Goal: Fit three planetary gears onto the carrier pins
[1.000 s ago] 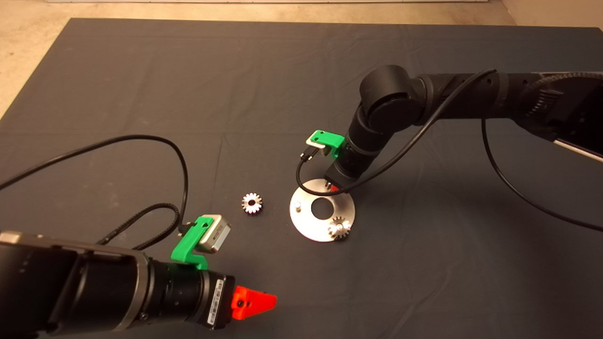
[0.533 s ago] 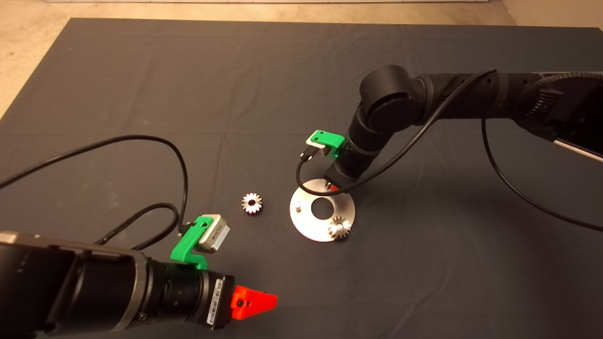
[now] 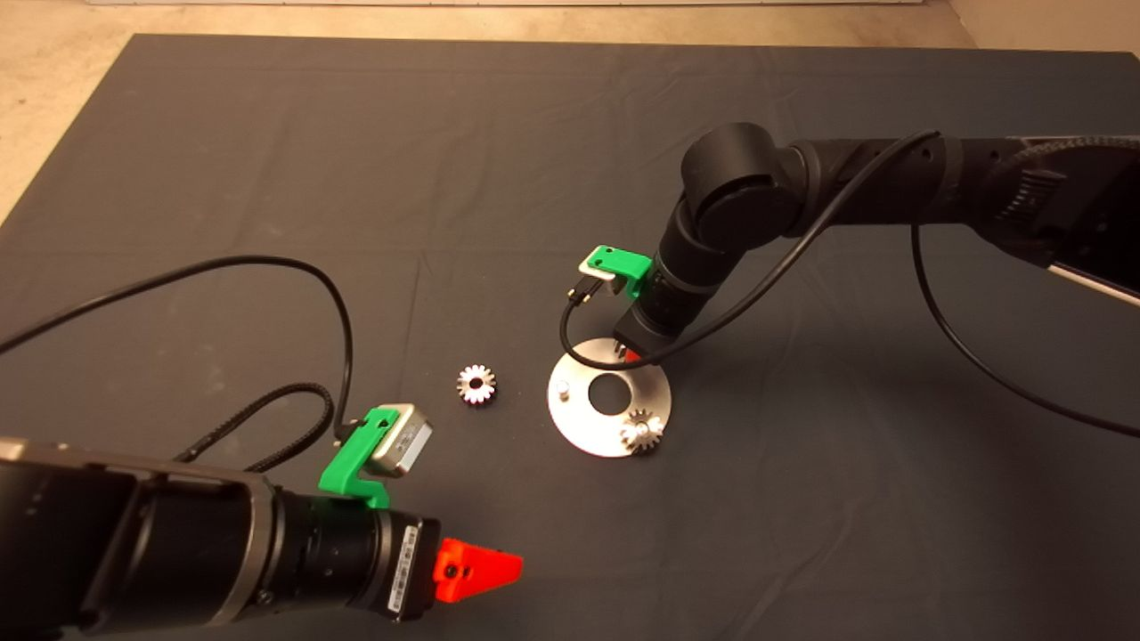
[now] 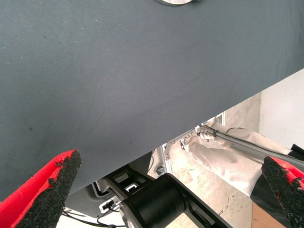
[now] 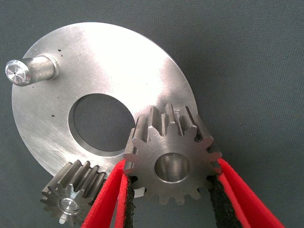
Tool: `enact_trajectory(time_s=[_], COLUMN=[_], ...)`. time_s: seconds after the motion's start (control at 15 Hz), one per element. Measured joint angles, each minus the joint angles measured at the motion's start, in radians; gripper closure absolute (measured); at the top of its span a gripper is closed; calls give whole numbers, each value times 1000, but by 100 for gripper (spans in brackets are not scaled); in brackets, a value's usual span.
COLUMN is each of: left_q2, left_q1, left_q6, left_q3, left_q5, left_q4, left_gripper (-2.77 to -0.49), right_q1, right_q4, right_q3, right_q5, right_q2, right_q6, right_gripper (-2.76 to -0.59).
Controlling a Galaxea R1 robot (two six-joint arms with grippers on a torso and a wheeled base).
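The shiny carrier disc [image 3: 588, 425] lies mid-mat with a large centre hole. One planetary gear [image 3: 642, 432] sits on its near pin. A bare pin [image 3: 563, 388] stands at its left. A loose gear [image 3: 476, 384] lies on the mat left of the disc. My right gripper [image 3: 629, 355] is over the disc's far edge, shut on a third gear [image 5: 172, 159], held over the disc [image 5: 109, 66]; the pin under it is hidden. The right wrist view also shows the bare pin [image 5: 26, 70] and the seated gear [image 5: 73, 190]. My left gripper [image 3: 476, 572] waits at the lower left, open [image 4: 166, 190].
Black cables [image 3: 267, 267] loop over the mat at left and hang from the right arm [image 3: 802, 187]. The mat's near edge and the floor with a frame [image 4: 223, 142] show in the left wrist view.
Almost nothing: the right gripper holds still over the disc with its gear. The left arm has shifted very slightly.
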Motion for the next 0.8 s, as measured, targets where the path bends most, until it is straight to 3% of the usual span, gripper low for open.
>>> enact_trajectory(time_s=[0.8], left_q2=[-3], left_q1=[0], left_q6=[0], left_q3=[0], left_q5=[0], left_q4=[0], left_gripper=[-276], right_q1=[0], right_q4=[-4], right_q3=[4], right_q5=[-12], right_q2=[0], right_q6=[-4], right_gripper=[-94])
